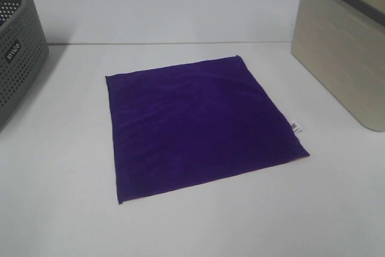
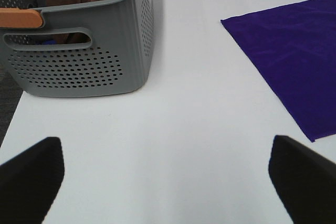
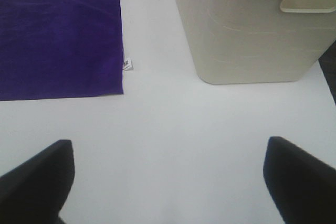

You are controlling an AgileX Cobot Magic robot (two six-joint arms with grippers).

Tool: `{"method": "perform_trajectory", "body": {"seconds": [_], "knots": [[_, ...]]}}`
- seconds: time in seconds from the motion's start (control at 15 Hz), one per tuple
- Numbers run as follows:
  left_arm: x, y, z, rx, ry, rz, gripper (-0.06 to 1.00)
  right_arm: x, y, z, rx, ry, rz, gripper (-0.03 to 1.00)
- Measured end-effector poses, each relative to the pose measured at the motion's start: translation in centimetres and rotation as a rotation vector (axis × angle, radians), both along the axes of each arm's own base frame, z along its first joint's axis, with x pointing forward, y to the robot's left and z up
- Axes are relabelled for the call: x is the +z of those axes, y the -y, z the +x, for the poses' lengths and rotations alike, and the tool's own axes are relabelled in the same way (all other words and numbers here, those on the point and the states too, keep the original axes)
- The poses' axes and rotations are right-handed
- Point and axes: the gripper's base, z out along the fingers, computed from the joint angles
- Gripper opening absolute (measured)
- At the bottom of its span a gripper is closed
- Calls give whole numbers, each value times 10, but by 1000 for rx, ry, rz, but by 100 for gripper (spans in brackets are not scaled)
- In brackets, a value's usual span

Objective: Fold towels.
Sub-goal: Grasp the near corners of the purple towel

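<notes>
- Exterior high: the deep purple velvety square cloth (image 1: 201, 126) lies flat and fully spread in the middle of the white surface (image 1: 192, 227). Its small white tag (image 1: 296, 127) is on the edge toward the right arm's side. No fold is made yet, so I judge the task to be at its very start. Neither hand shows here. A grey perforated plastic basket (image 1: 18, 58) and a beige plastic bin (image 1: 343, 58) flank the cloth, both apart from it.
- Doing it well, as a judgement: pinch the two corners of one edge, one per hand, and lift only enough to clear the surface. Carry that edge over to the opposite edge with the corners matched. The velvety pile may slip, so bite well into each corner.
- Left wrist: the left hand (image 2: 167, 182) is spread wide, dark fingers (image 2: 31, 177) far apart, with only bare surface between them. It holds nothing. The cloth's corner lies ahead of this hand and to the robot's right of it, apart. The basket is ahead on the other side, its brownish contents unclear.
- Right wrist: the right hand (image 3: 168, 182) is likewise wide open and empty over bare surface. The cloth's corner and tag lie ahead, to the robot's left of the hand, not touched. The bin is ahead on the other side.
</notes>
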Motion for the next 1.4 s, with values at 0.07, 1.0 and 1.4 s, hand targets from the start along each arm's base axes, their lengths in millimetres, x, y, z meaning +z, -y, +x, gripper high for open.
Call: {"method": "perform_trajectory", "body": {"seconds": [0.07,1.0,1.4], "knots": [[0,0,0,0,0,0,99,2,0,5,2,-32,0,95],[-80,26,189,-284,-713,-500,99,-87,-29,314,560,-902,534,93],[-150,38,235,-359,-747,-737,99,-125,-18,360,549,-974,451,93]]}}
